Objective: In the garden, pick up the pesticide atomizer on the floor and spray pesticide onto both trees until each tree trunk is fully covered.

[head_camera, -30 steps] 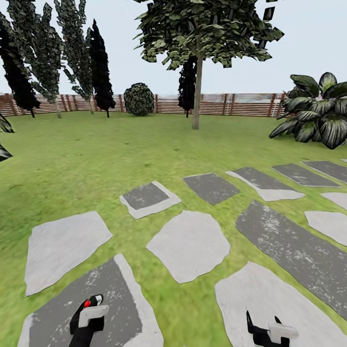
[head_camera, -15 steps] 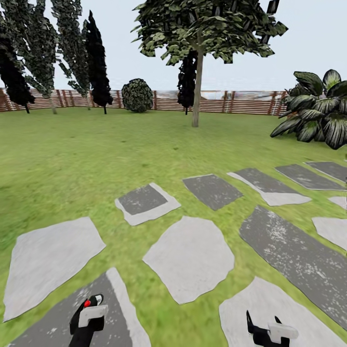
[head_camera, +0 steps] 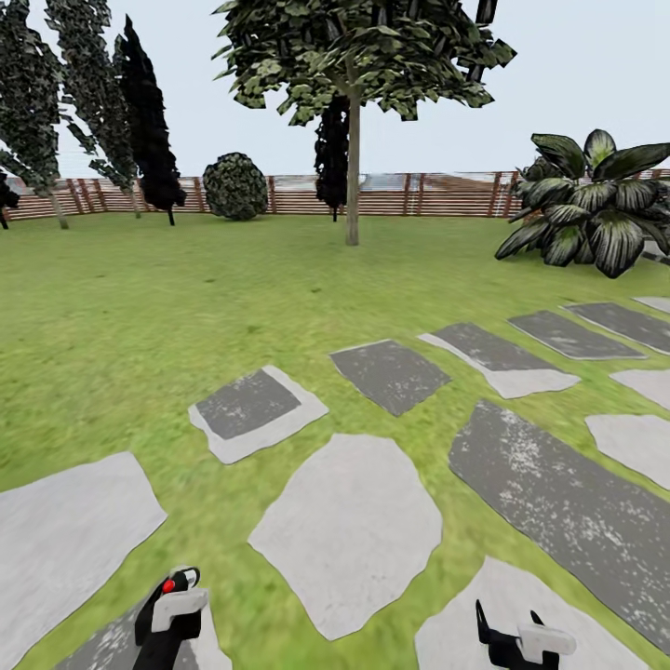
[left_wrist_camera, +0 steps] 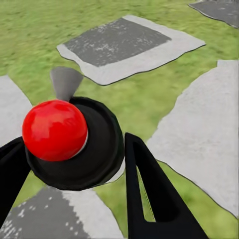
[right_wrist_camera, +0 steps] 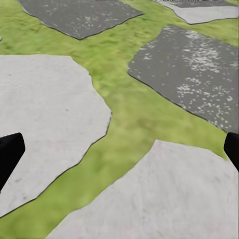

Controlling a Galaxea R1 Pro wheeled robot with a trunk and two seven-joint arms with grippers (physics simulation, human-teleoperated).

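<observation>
My left gripper (left_wrist_camera: 74, 164) is clamped on the atomizer (left_wrist_camera: 69, 142), red knob up, ready to spray. Right gripper (right_wrist_camera: 119, 149) spread wide, empty, over paving stones (head_camera: 349, 530). Tree (head_camera: 353, 158) stands far across the lawn (head_camera: 186, 288), so I judge I'm in transit.

Fenced garden, outdoors. Wide green lawn (head_camera: 140, 307); grey paving slabs (head_camera: 349, 530) set in grass; brown slatted wooden fence (head_camera: 437, 195) along far edge; leafy tree (head_camera: 353, 149), dark columnar trees (head_camera: 149, 140), round shrub (head_camera: 234, 186), broad-leaved plant (head_camera: 586, 209); pale sky above.
</observation>
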